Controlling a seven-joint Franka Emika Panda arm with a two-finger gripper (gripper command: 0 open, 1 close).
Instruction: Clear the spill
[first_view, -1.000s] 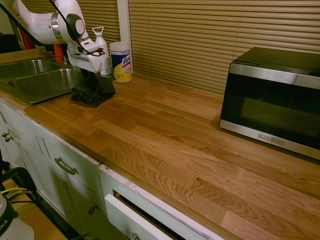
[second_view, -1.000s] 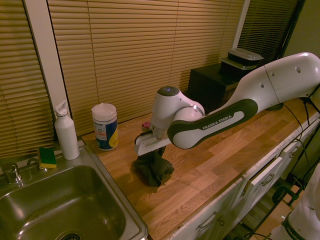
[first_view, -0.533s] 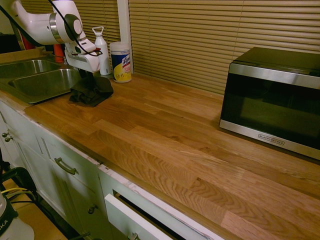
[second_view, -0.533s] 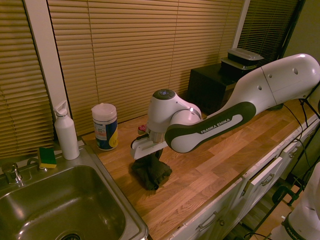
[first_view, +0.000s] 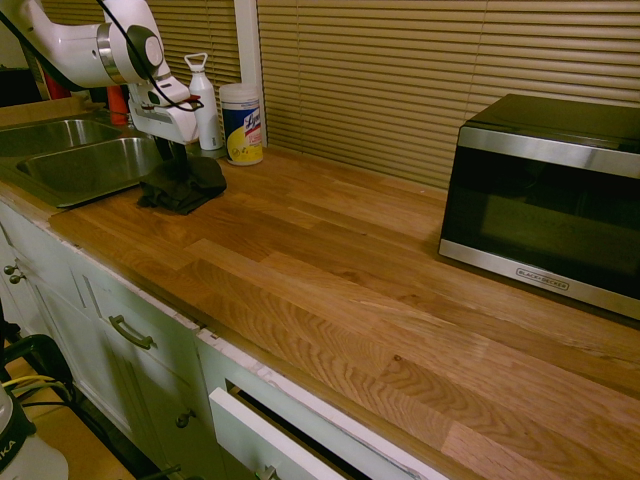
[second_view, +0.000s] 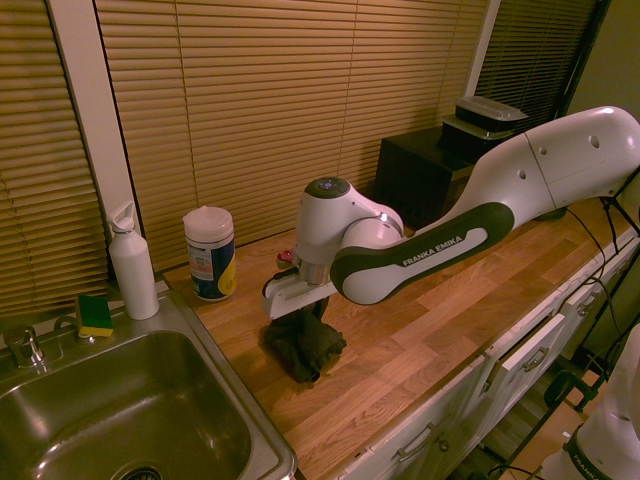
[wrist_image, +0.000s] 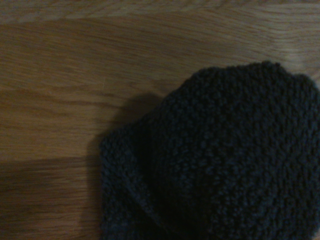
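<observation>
Wiping is the step in hand, judged from my gripper (second_view: 300, 312) standing pressed down on the dark cloth (second_view: 305, 346) bunched on the wooden counter (first_view: 330, 260). My fingers are hidden between the wrist and the cloth in both exterior views, so I cannot tell how far they stand apart or whether they pinch the fabric.

Read left to right in the second exterior view: a steel sink (second_view: 120, 420) with a green-and-yellow sponge (second_view: 95, 314) on its rim; a white bottle (second_view: 132, 265); a wipes canister (second_view: 210, 253) with a blue and yellow label; then the cloth under my wrist; then, far along the counter, a microwave (first_view: 545, 200).

The spill itself is not visible in any view. No dark blotches show on the bare wood around the cloth, and the wrist view shows only knitted cloth (wrist_image: 220, 160) on clean planks. It may lie beneath the cloth, or be too small to make out; I cannot say which.

The next move, in my judgement, calls for opening my gripper and letting go of the cloth, then lifting to check what remains.

Legible writing: "FRANKA EMIKA" along my forearm; the canister's label seems to read "Lysol", blurred. The microwave's badge is too small to read.
</observation>
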